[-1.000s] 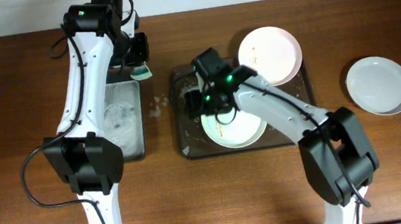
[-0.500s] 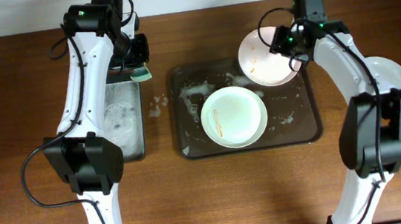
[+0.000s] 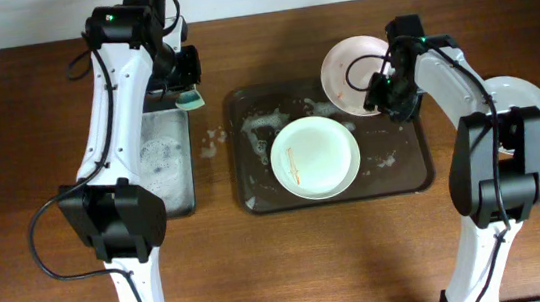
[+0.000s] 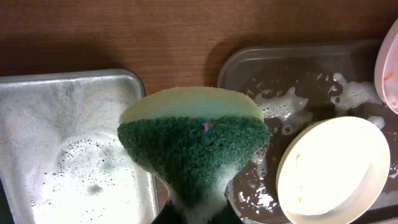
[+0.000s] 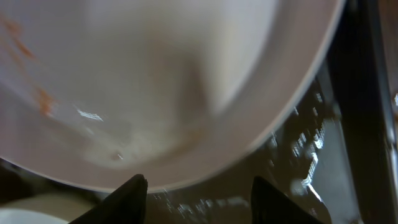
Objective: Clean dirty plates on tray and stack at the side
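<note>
1. The left gripper [image 3: 186,87] is clamped tight on a green-and-yellow sponge [image 4: 196,149]. It holds the sponge in the air at the far end of the foam tray [image 3: 176,196], on the side towards the brown tray [image 3: 399,178].
2. The right gripper [image 5: 199,198] has its jaws partly open with nothing between them. Its fingertips [image 5: 134,193] sit just short of the rear plate's rim.
3. The rear plate [image 3: 347,67] lies at the brown tray's back right corner, overlapping the rim, and is marked with orange smears.
4. The middle plate [image 3: 315,158] lies flat in the brown tray's centre. It has a thin orange streak on its left side and suds around it.
5. The third plate [image 3: 532,108] rests on the table to the right, well apart from the brown tray and partly hidden by the right arm.
</note>
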Robot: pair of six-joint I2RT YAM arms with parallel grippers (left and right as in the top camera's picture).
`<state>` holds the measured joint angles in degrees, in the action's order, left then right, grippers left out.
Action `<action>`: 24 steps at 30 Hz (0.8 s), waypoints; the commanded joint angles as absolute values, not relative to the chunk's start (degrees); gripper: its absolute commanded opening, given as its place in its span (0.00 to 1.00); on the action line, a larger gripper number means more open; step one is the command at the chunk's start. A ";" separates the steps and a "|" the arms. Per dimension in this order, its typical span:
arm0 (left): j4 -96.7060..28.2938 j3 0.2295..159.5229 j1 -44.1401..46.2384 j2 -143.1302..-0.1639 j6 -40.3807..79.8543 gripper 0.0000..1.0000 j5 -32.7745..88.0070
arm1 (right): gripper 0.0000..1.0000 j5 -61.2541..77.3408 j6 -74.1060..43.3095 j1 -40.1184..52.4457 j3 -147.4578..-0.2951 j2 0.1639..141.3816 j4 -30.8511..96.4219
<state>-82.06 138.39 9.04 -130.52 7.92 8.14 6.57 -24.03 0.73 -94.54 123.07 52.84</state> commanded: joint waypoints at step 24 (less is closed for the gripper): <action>-82.11 138.67 9.08 -131.70 7.84 0.01 8.75 | 0.53 9.06 -21.21 0.47 -97.30 123.42 45.32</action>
<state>-82.06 138.39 9.02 -130.52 7.92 8.16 11.31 -22.63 0.51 -96.20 123.07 45.12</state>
